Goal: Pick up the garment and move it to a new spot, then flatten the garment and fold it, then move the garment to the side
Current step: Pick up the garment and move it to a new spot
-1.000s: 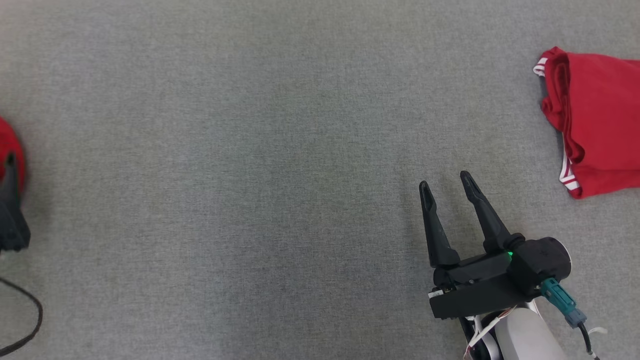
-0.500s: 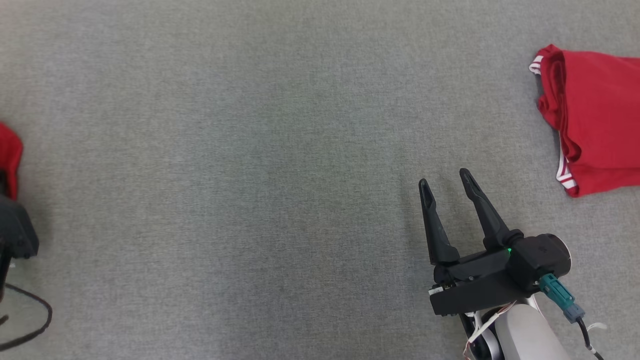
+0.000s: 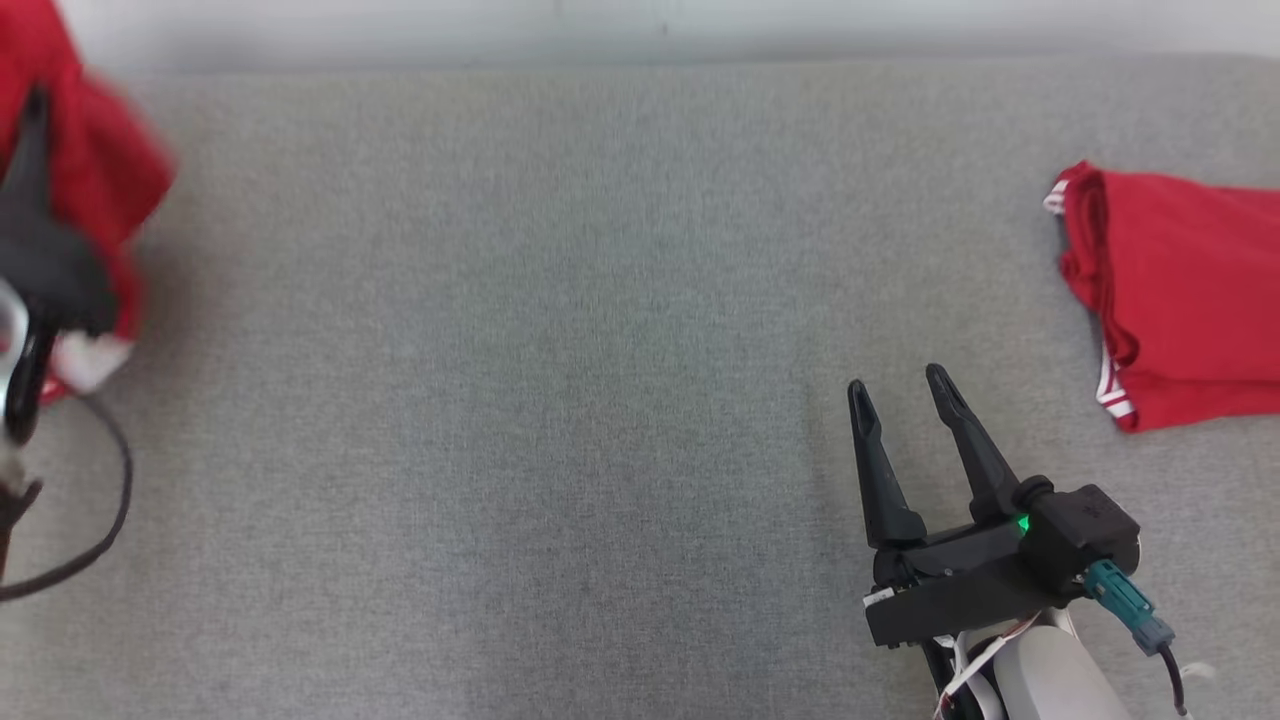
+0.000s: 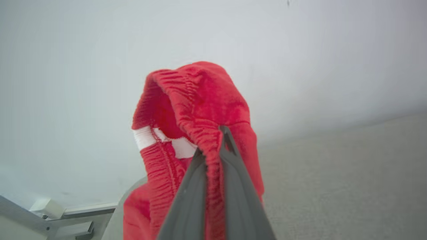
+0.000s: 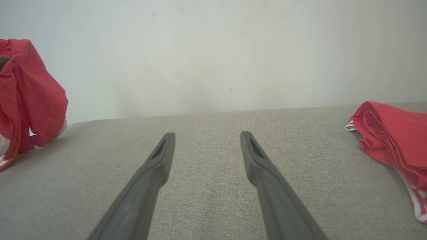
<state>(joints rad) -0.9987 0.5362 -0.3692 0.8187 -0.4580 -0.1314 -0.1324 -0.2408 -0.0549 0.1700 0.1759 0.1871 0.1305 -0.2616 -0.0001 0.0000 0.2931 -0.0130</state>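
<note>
A red garment point(image 4: 200, 100) with an elastic waistband hangs lifted at the far left edge of the grey tabletop point(image 3: 550, 400), pinched in the closed left claw point(image 4: 211, 141). The right claw point(image 3: 898, 378) hovers wide open, empty. A folded red cloth point(image 3: 1180, 300) lies at the right. The garment is best carried high toward the middle, so it does not drag.

The left claw point(image 3: 36, 105) lies against a blurred red garment point(image 3: 120, 180); the right claw point(image 3: 897, 380) gapes near a folded red cloth point(image 3: 1190, 290).

left gripper point(image 4: 213, 140) aloft, tight on red garment point(image 4: 200, 96); right gripper point(image 3: 898, 385) low, fingers wide apart
</note>
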